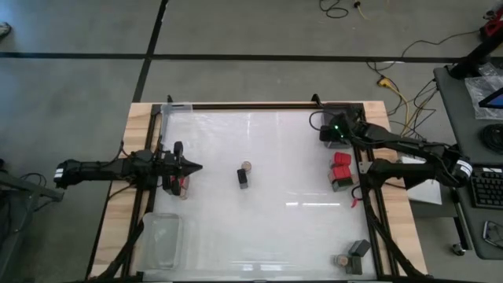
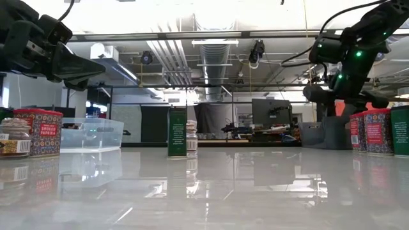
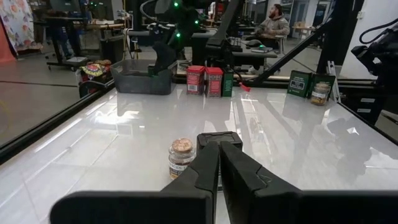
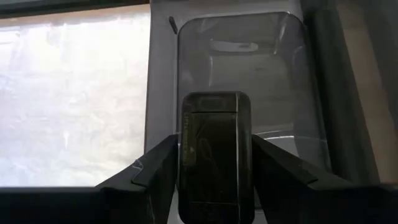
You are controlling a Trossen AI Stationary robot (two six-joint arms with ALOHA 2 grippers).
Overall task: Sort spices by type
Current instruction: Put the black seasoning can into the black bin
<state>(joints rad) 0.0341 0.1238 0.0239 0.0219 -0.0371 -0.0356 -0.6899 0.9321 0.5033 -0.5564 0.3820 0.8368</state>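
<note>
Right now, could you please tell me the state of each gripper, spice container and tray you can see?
Left gripper: shut, empty, above the table's left side.
Right gripper: part open, a black spice box between its fingers, over a clear tray.
Centre black box: upright, beside a tan-topped jar.
Two red tins: upright, together at the right.
Near-left clear tray: looks empty.

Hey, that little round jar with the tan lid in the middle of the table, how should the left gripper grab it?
Grip the round jar across its glass body, below the lid, coming in level from the left gripper's side. It stands upright, and the black box stands close beside it, so the fingers should straddle the jar only.
</note>
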